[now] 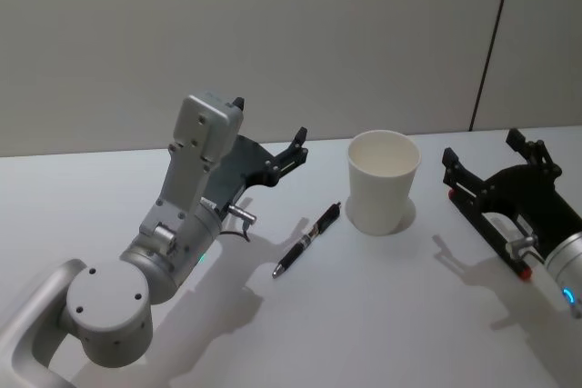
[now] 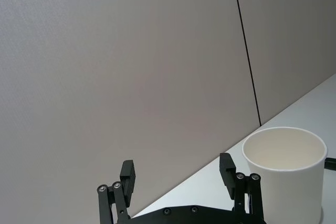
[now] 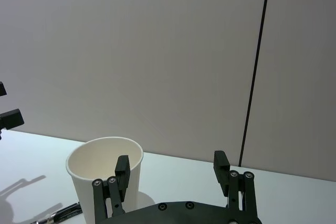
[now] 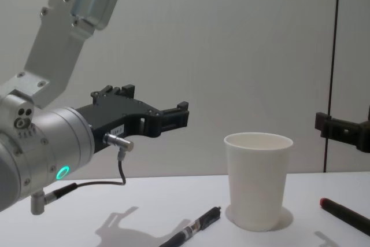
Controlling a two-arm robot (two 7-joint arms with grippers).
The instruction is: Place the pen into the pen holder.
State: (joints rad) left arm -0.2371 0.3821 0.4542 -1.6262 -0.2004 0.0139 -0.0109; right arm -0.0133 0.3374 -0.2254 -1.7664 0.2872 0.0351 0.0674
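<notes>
Pen (image 1: 307, 241) lies flat on the white surface (image 1: 391, 324), approx. mid-surface and diagonal. One end aims at the far edge, the other at the near-left corner. It's loose on the surface, not in the pen holder (image 1: 383, 181).

Pen holder = plain white paper cup, upright, mouth open. It stands toward the far edge, a bit right of ctr, just beside the pen's far end w/ a thin gap btwn them, not touching.

Left end effector (image 1: 269, 121) hangs above the left half of the surface, left of the pen and raised well clear of it. Fingers are spread wide apart w/ only air btwn them, pointing toward the far edge. In the left wrist view the cup sits just beyond one fingertip.

Right end effector (image 1: 482, 147) is over the surface near the right edge, right of the cup and apart from it. Its fingers are also spread apart, gripping nothing, aimed at the far edge. In the right wrist view the cup stands behind one finger, w/ a bit of the pen by the cup's base.

Grey wall (image 1: 273, 34) w/ a dark vertical seam runs behind the far edge.
</notes>
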